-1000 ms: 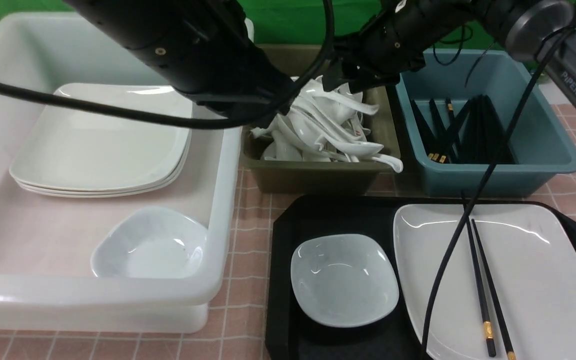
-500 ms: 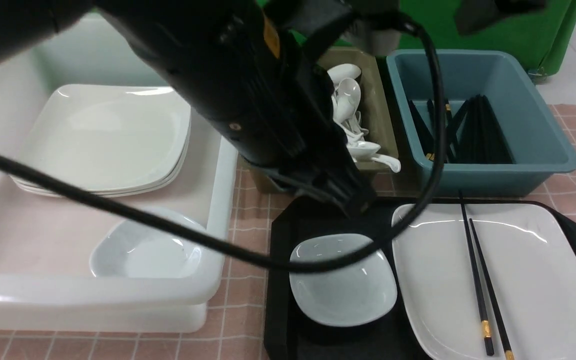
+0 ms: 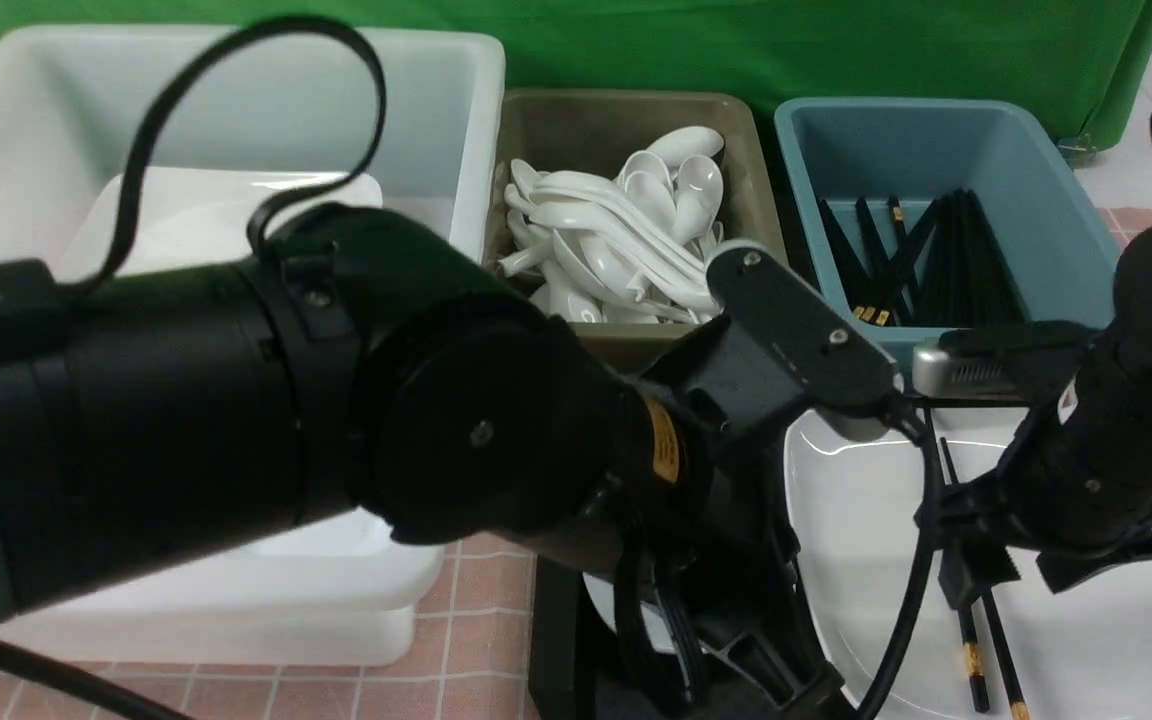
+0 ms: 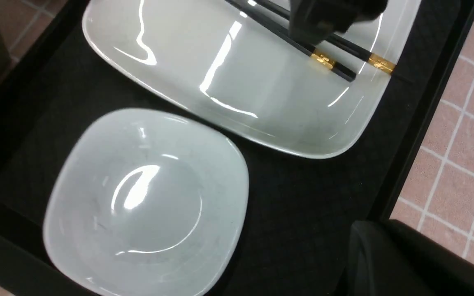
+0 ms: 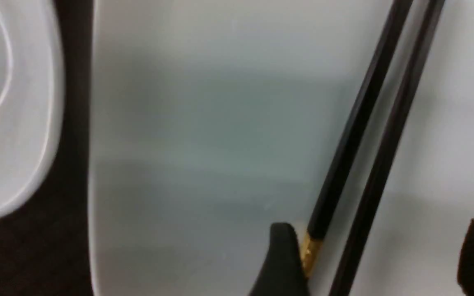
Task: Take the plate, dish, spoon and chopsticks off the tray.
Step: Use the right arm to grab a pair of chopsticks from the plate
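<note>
The black tray (image 3: pixel 556 640) holds the white plate (image 3: pixel 866 520) and the small pale dish (image 4: pixel 146 201). My left arm hides most of the dish in the front view. The black chopsticks (image 3: pixel 976 670) lie side by side on the plate. My right gripper (image 3: pixel 1036 570) is low over them, open, with both sticks (image 5: pixel 360 123) between its fingers (image 5: pixel 286 259) near the gold band. My left gripper (image 3: pixel 736 660) hovers over the tray beside the dish. Only one dark finger (image 4: pixel 405 263) shows. No spoon shows on the tray.
A white tub (image 3: pixel 436 60) at the left holds stacked plates (image 3: pixel 186 200). An olive bin (image 3: pixel 576 120) behind the tray holds several white spoons (image 3: pixel 626 220). A blue bin (image 3: pixel 936 130) holds black chopsticks (image 3: pixel 926 270). A pink checked cloth (image 3: pixel 476 660) covers the table.
Both arms came down from the bins to the tray. My left arm now fills the front view and hides the dish. My right gripper dropped from the spoon bin onto the chopsticks.
</note>
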